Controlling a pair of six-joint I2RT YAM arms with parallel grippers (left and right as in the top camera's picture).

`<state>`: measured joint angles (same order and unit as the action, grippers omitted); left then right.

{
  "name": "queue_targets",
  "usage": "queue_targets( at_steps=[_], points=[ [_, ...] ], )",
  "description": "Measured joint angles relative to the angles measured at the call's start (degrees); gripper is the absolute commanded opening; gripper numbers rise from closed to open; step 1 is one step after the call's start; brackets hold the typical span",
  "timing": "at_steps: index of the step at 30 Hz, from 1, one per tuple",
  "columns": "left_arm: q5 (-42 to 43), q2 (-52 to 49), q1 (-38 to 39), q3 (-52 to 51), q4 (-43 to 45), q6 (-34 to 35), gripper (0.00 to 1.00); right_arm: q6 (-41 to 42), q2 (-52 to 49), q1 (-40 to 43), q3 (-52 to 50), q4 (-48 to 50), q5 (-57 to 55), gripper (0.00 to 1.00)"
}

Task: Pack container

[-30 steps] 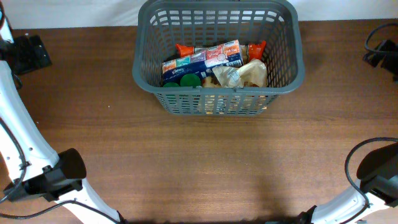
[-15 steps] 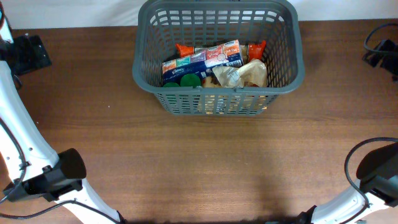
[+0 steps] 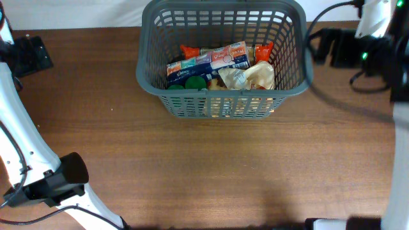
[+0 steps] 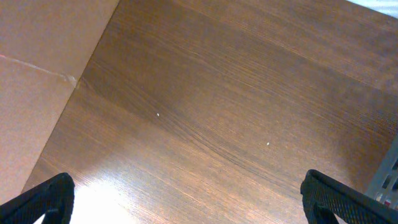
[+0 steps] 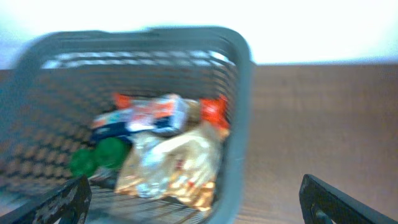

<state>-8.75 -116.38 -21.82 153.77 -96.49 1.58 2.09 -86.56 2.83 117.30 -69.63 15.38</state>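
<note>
The container (image 3: 223,105) is a dark grey lattice basket at the back middle of the table. Inside lie blue and red tissue packs (image 3: 211,61), orange packets (image 3: 263,50), green caps (image 3: 192,82) and a crinkled golden bag (image 3: 249,75). The right arm (image 3: 358,48) reaches in from the back right, close to the basket's right rim. In the blurred right wrist view, my right gripper (image 5: 199,202) is open, facing the container (image 5: 239,93) and the golden bag (image 5: 174,162). My left gripper (image 4: 186,202) is open over bare wood with nothing between its fingers.
The white left arm (image 3: 25,153) runs along the table's left side, with a black mount (image 3: 29,54) at the back left. A cardboard-coloured surface (image 4: 37,74) borders the wood in the left wrist view. Brown tabletop (image 3: 211,166) spreads in front of the basket.
The right gripper has moved left from the back right edge of the view, to beside the basket's right rim. The left arm and the basket's contents have not moved.
</note>
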Motion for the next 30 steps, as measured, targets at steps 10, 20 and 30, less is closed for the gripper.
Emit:
queue_targets(
  at_steps=[10, 20, 30],
  points=[
    [0.3, 0.0, 0.0, 0.0, 0.0, 0.0, 0.99, -0.7, 30.1, 0.6, -27.6, 24.6, -4.2, 0.99],
    [0.3, 0.0, 0.0, -0.1, 0.0, 0.0, 0.99, -0.6, 72.2, 4.1, -76.8, 44.2, -5.2, 0.99],
    [0.4, 0.0, 0.0, -0.2, -0.1, 0.0, 0.99, -0.7, 79.9, 4.1, -99.6, 44.2, -6.2, 0.99]
  ],
)
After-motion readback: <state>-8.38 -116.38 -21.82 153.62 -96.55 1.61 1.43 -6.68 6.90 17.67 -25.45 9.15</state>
